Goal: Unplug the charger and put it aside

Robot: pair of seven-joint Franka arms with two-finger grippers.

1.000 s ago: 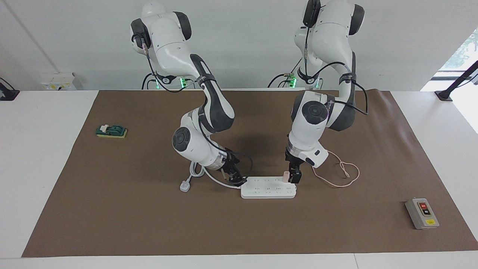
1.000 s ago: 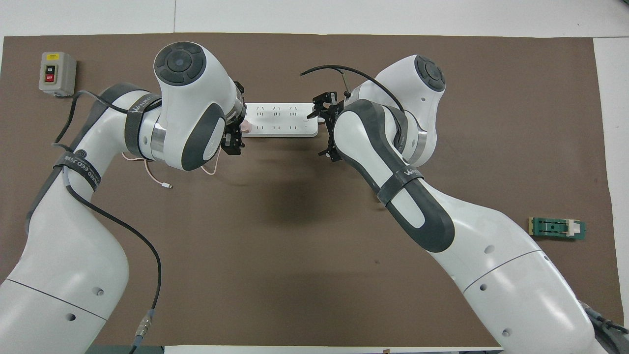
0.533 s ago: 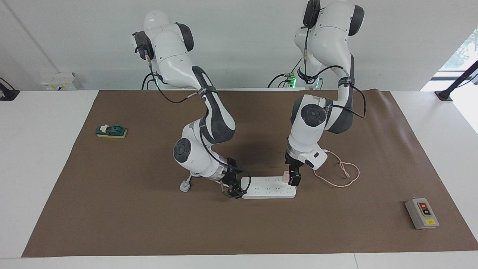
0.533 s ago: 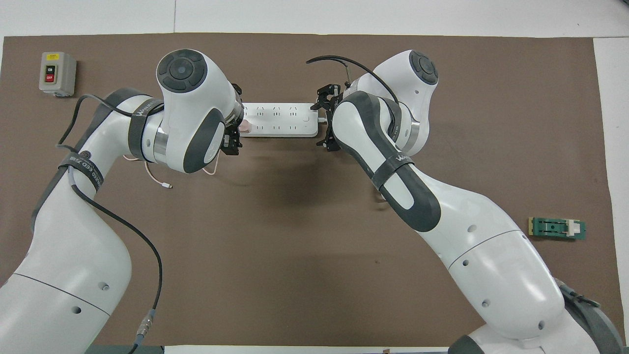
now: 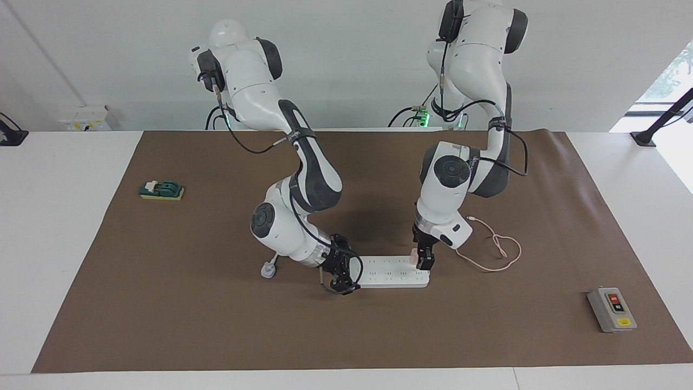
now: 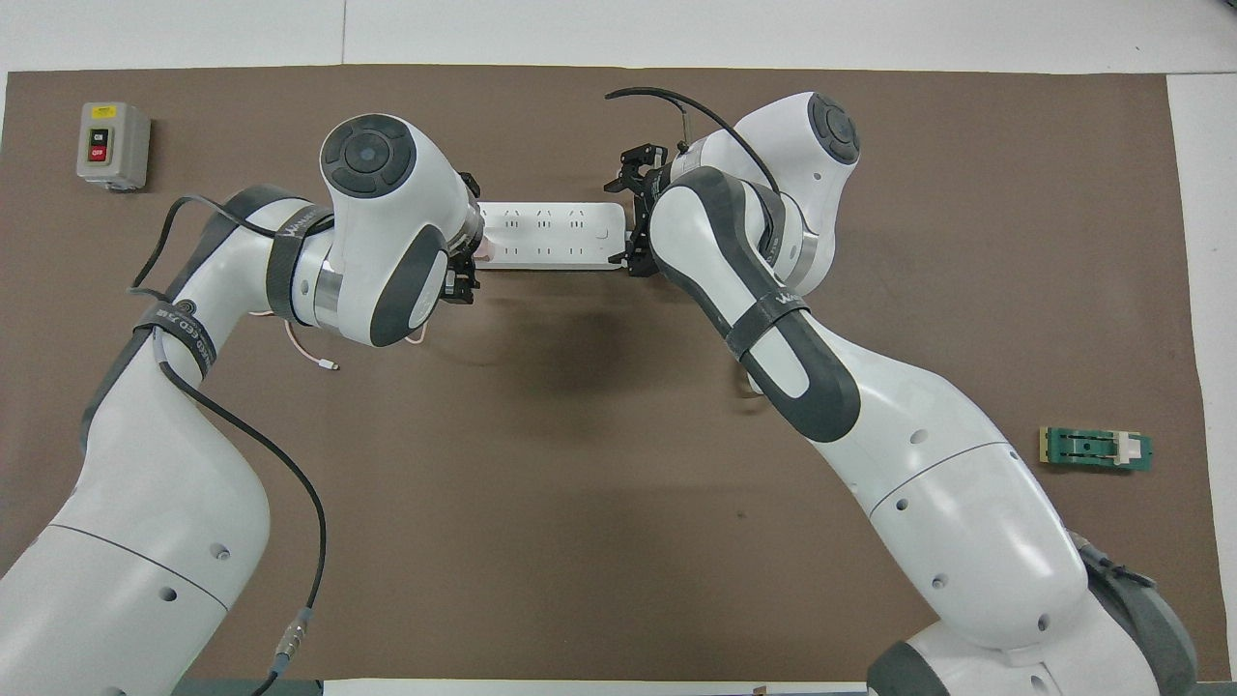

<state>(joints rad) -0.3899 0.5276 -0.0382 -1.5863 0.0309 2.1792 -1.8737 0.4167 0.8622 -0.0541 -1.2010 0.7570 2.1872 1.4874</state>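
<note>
Nearest the robots, toward the right arm's end of the desk: one green block on the brown mat. Next, one thin pink cable, trailing in loose loops toward the left arm's end. Then one charger, standing upright in the end socket of the one white power strip, in the row nearer the robots. Long axis of the strip running from one arm's end toward the other. Left hand down right against the charger, grip not clear enough to tell. Right hand low at the strip's other end, wide open. One white plug just beside. Farthest out: one grey switch box.
</note>
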